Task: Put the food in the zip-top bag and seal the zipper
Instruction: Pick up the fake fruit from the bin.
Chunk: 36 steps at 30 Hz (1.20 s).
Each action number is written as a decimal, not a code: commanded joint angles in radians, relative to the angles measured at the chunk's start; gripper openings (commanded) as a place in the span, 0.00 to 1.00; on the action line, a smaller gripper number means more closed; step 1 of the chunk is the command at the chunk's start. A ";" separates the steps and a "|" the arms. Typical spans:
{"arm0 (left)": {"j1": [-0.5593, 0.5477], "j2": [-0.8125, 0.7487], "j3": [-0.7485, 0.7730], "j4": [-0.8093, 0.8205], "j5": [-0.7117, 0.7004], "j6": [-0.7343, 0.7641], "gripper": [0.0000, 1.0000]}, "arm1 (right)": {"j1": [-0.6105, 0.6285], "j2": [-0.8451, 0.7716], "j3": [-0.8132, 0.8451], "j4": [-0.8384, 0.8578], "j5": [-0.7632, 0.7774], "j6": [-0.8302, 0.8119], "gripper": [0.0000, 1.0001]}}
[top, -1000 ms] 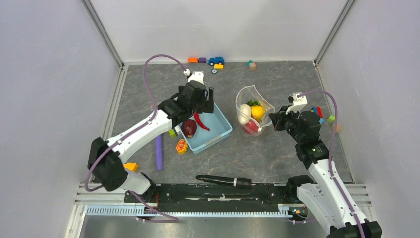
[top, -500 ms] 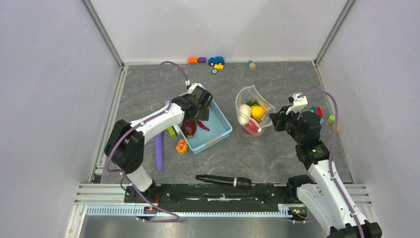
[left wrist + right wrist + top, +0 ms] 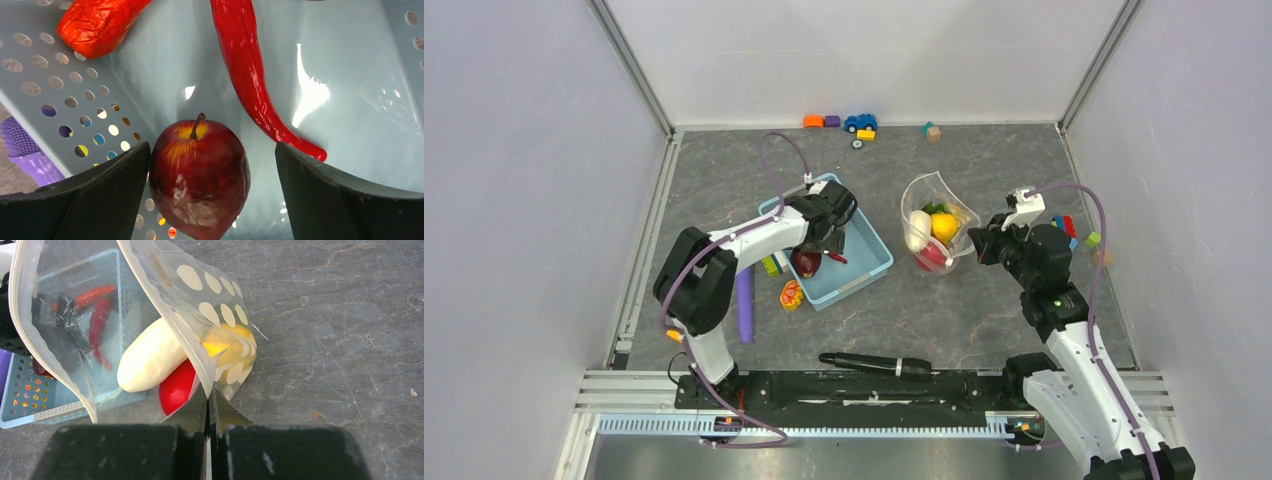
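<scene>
Left claw [image 3: 211,150] gapes wide inside the light-blue basket [image 3: 75,95], a finger on either side of the dark red apple [image 3: 199,175] by a perforated wall. The red chili [image 3: 250,75] lies just beyond. Right claw [image 3: 209,402] is clamped on the dotted bag [image 3: 215,310], right of the desk's middle.

Left arm's stretched forward, left gripper [image 3: 211,147] tipped down with jaws spread wide, nothing held. Right arm's up, wrist angled left, right gripper [image 3: 209,400] pinched tight on the bag [image 3: 215,315].
</scene>
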 commanded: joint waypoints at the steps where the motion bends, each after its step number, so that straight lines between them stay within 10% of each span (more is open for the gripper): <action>1: 0.006 0.035 0.047 -0.009 0.009 -0.037 0.98 | 0.000 -0.002 0.003 0.037 0.022 -0.017 0.00; 15: 0.006 -0.028 -0.008 0.092 0.273 -0.044 0.37 | 0.001 -0.013 0.018 0.017 0.048 -0.020 0.00; 26: 0.006 -0.286 -0.036 0.208 0.231 -0.011 0.25 | 0.001 -0.028 0.024 0.017 0.042 -0.023 0.00; 36: -0.033 -0.490 -0.076 0.517 0.513 0.111 0.23 | 0.001 -0.034 0.019 0.028 0.000 -0.024 0.00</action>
